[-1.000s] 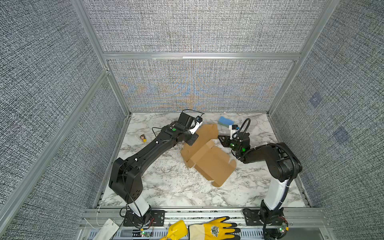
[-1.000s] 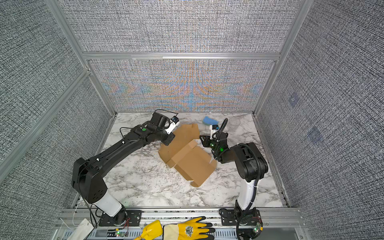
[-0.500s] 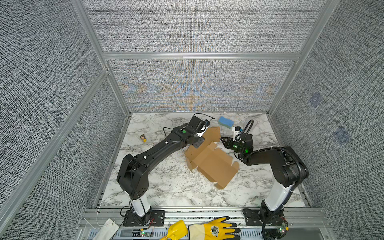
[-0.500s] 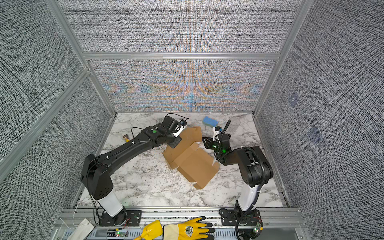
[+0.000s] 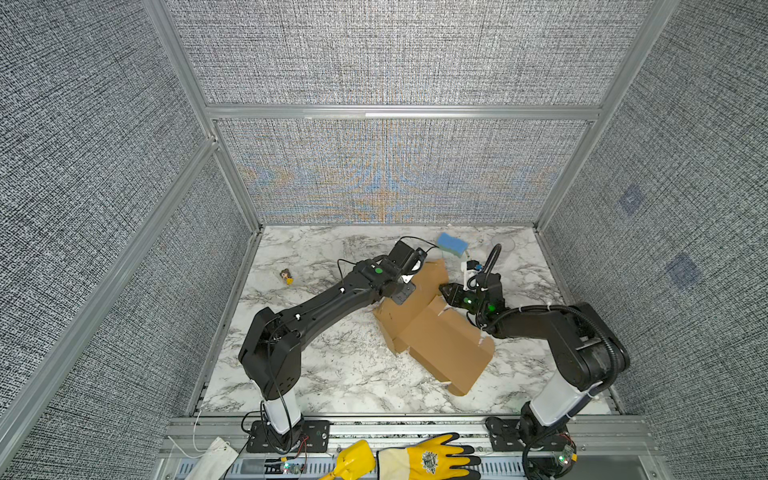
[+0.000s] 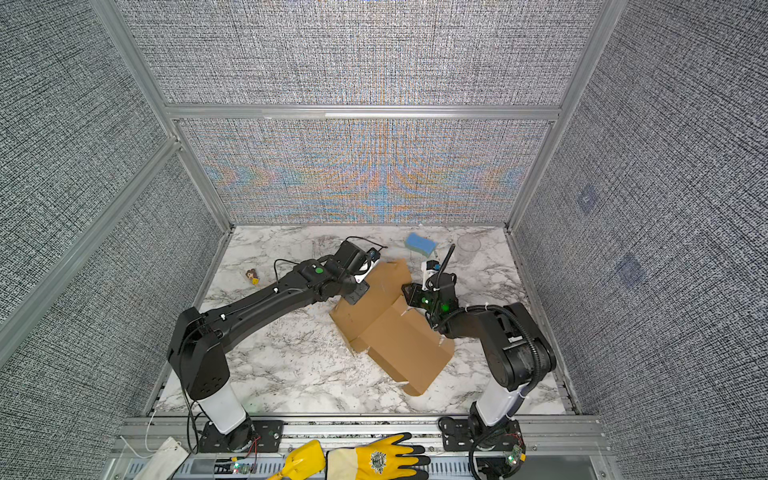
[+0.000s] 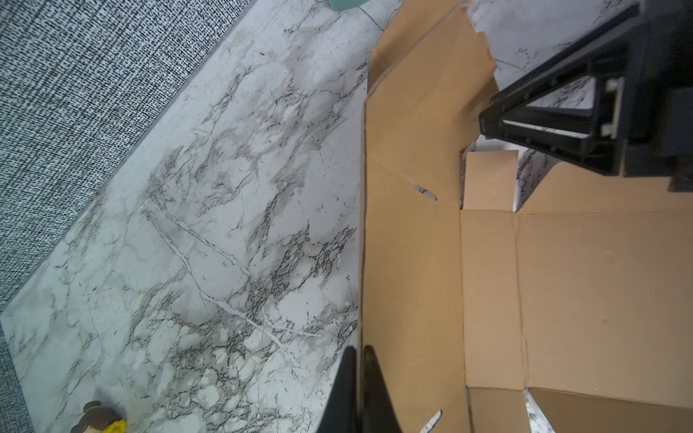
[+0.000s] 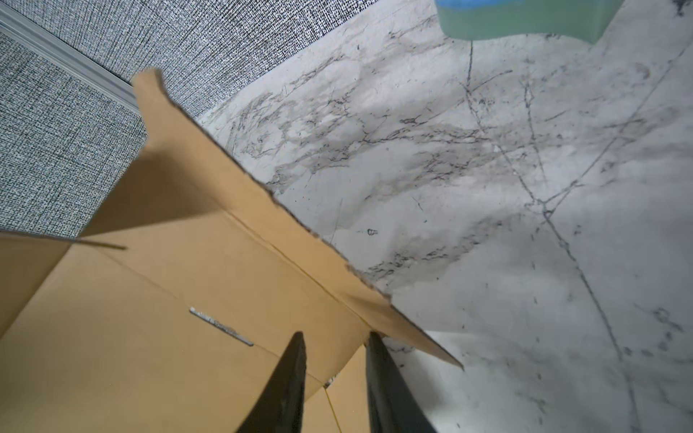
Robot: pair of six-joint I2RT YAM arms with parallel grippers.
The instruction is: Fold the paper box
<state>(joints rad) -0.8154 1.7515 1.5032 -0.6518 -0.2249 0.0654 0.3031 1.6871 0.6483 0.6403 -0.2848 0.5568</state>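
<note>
A plain brown corrugated cardboard paper box (image 5: 436, 336) (image 6: 392, 332), a die-cut sheet with flaps and slots and not yet closed into shape, lies on the white marble-patterned tabletop (image 5: 332, 374). It sits near the middle of the table, a little toward 3 o'clock. Its long axis runs from about 11 o'clock to 5 o'clock in both top views. The end panel toward 12 o'clock is tilted up off the table, and the broad panel toward 5 o'clock lies flat.

The left gripper (image 5: 401, 292) (image 7: 359, 350) is at the sheet's 10 o'clock edge. In the left wrist view its two black fingers are clenched on that edge, with the thin cardboard pinched between them.

The right gripper (image 5: 444, 291) (image 8: 335, 339) is at the sheet's 2 o'clock side, beside the raised flap. Its fingers (image 8: 296, 360) stand partly spread over the cardboard, with brown board showing in the gap. No grasp can be made out.

A blue rectangular sponge (image 5: 453, 244) rests near the back wall at about 1 o'clock, apart from the sheet. A small brown-and-yellow toy figure (image 5: 286, 276) lies toward 10 o'clock. A yellow work glove (image 5: 424, 460) lies on the front rail at 6 o'clock.
</note>
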